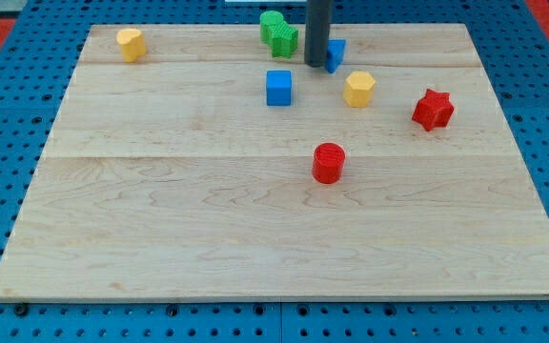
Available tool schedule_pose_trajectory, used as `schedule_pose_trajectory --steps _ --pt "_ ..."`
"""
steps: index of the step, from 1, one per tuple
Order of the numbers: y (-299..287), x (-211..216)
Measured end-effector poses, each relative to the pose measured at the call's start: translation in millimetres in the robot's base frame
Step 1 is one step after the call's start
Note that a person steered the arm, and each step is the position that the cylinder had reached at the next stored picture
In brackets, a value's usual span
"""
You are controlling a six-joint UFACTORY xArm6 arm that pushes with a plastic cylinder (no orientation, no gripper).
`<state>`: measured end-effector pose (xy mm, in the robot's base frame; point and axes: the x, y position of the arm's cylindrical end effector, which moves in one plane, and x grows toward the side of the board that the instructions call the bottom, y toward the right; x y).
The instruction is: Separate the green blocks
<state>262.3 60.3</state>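
my tip [315, 64], bare and holding nothing, sits just to the view's right of the green blocks [278, 32], which are bunched touching near the board's top edge, so a push goes leftward.

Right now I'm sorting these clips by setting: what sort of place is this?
Most likely a robotics lab bench. A light wooden board lies on a blue perforated base, small coloured blocks such as the green blocks are scattered on it, and my tip rests just right of them.
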Motion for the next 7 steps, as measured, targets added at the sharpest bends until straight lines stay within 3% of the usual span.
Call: schedule_pose_trajectory --steps 2,5,7 --pt "0 -69" --pt "-82 -66" --pt "-81 -39"
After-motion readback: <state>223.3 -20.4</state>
